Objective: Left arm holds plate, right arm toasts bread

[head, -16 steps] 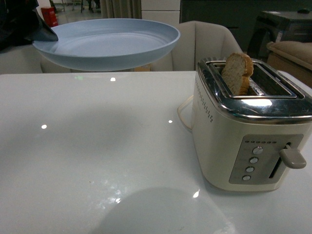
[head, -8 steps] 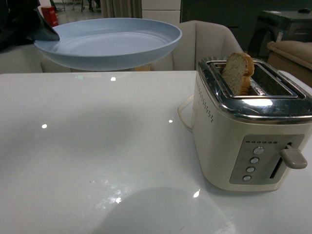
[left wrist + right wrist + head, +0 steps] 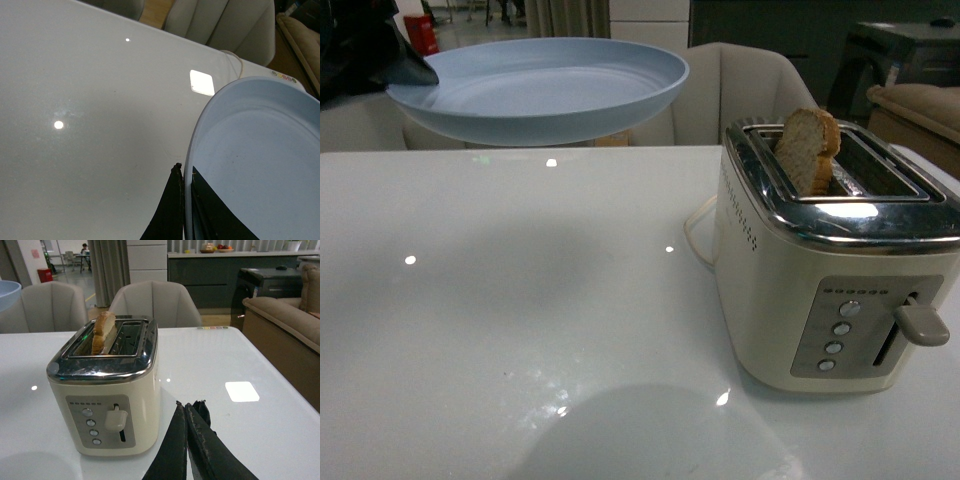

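Observation:
The pale-blue plate (image 3: 545, 85) hangs level in the air above the table's far left. My left gripper (image 3: 408, 68) is shut on its left rim; in the left wrist view its dark fingers (image 3: 172, 210) clamp the plate's rim (image 3: 189, 165). The half-slice of bread (image 3: 807, 148) stands upright in the left slot of the cream toaster (image 3: 835, 255), sticking out of the top. In the right wrist view my right gripper (image 3: 186, 407) is shut and empty, high over the table, right of the toaster (image 3: 107, 390) and its bread (image 3: 102, 330).
The toaster's lever (image 3: 920, 322) is at the top of its slot, beside several round buttons (image 3: 840, 328). Its cord (image 3: 698, 235) loops behind it. The white glossy table (image 3: 520, 320) has beige chairs (image 3: 750, 85) behind it and a sofa (image 3: 285, 315) to the right.
The plate shifted very slightly right and then back; otherwise only my right gripper has moved, coming down a little and closing.

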`<state>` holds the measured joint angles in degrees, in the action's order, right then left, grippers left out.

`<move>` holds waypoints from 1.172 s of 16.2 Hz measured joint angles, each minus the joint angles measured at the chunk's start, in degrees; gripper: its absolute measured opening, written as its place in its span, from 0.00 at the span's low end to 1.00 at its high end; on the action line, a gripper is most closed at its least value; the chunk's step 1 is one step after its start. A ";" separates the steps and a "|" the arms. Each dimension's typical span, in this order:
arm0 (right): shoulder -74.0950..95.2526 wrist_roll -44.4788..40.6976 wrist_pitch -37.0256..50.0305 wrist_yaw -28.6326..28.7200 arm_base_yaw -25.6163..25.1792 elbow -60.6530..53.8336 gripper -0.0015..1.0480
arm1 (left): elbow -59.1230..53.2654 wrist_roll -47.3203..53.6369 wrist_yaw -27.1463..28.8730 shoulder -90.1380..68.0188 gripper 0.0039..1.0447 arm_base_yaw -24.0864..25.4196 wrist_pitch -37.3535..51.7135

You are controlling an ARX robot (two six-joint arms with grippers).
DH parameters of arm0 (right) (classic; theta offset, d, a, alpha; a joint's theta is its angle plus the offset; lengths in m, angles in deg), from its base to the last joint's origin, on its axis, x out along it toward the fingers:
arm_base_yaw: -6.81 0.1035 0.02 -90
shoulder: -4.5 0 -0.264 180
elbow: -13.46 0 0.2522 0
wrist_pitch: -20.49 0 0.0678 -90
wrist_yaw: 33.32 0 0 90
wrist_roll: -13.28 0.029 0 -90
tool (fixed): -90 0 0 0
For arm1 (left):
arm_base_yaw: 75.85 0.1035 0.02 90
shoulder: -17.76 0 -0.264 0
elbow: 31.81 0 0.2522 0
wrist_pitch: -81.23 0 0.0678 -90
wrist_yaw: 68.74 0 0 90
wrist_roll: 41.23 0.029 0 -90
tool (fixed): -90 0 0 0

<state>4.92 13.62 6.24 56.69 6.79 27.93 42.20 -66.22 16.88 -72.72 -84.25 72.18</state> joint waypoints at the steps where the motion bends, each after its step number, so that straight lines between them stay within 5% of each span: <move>1: -0.22 -0.02 0.48 0.00 0.00 0.00 0.02 | 0.00 0.00 -0.09 0.00 0.02 0.00 0.00; 6: -0.20 -0.02 0.28 0.00 0.00 0.00 0.02 | 0.00 0.00 -0.07 0.00 0.02 0.00 0.00; 18: -0.20 -0.09 0.28 0.00 0.00 0.00 0.96 | 0.00 0.00 -0.07 0.00 0.02 0.00 -0.02; 19: -0.20 -0.11 0.28 0.00 0.00 0.00 0.93 | 0.00 0.00 -0.07 0.00 0.02 0.00 0.00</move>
<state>4.73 13.51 6.52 56.69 6.79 27.93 42.20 -66.22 16.82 -72.72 -84.25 72.18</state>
